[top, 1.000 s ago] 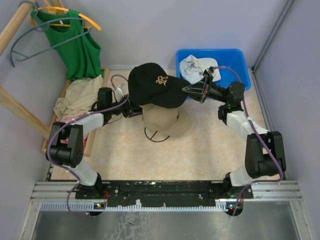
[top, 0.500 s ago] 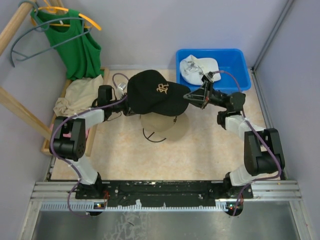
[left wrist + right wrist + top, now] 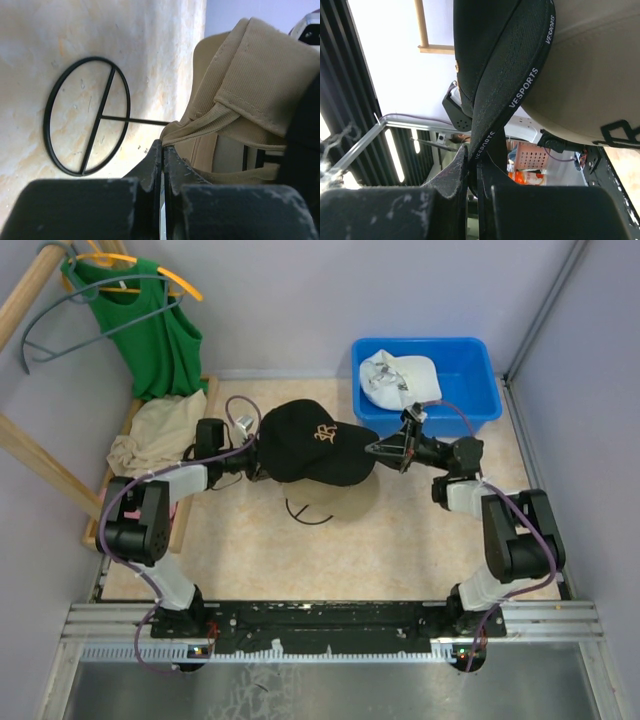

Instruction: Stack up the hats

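Observation:
A black cap [image 3: 310, 440] with a gold logo lies over a tan cap [image 3: 347, 502], whose edge shows below it. My right gripper [image 3: 378, 448] is shut on the black cap's brim at its right side, and the tan cap [image 3: 590, 75] fills the view beside it. My left gripper [image 3: 258, 462] sits at the black cap's left side. In the left wrist view its jaws [image 3: 162, 147] are shut, with the tan cap's rim [image 3: 240, 85] pinched between the tips. A white cap [image 3: 398, 375] lies in the blue bin [image 3: 468, 375].
A dark wire frame [image 3: 300, 515] pokes out under the tan cap, and its ring [image 3: 87, 116] rests on the table. A beige cloth [image 3: 160, 430] lies in a wooden tray at the left. A green shirt [image 3: 150, 335] hangs on a hanger above it.
The right arm has lowered the black cap toward me onto the tan cap, covering most of it. The left gripper has closed.

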Available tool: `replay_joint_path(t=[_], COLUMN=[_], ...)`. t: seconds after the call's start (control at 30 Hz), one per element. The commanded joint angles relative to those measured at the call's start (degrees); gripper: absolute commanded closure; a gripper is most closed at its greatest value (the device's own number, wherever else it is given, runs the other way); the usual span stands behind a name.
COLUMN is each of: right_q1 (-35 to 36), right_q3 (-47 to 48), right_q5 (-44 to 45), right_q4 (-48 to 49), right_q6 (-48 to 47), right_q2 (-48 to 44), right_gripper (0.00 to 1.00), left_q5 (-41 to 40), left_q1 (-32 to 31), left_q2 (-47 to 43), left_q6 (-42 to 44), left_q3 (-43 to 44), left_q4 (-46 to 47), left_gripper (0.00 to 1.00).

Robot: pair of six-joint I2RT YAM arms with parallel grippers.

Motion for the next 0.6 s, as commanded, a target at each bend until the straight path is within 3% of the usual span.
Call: replay_joint_path(t=[0.0, 0.33, 0.57], right_q1=[0.1, -3.0, -4.1], right_q3=[-1.9, -8.1, -9.0], right_q5=[0.5, -3.9, -5.6], right_q4=[6.6, 7.3, -4.1], right_q6=[-0.7, -3.1, -12.1], right_q2=[1.6, 2.4, 1.1], right_gripper=[1.00, 1.00, 1.00], left_q5=[-1.0, -1.4, -1.0], left_q1=[0.4, 0.5, 1.0], left_q2=[-1.3, -0.3, 1.2], left_q6=[1.2, 2.8, 3.5], left_q3=[-3.5, -4.8, -4.3], left_q4=[-2.2, -2.9, -2.9], left_gripper=[1.00, 1.00, 1.00])
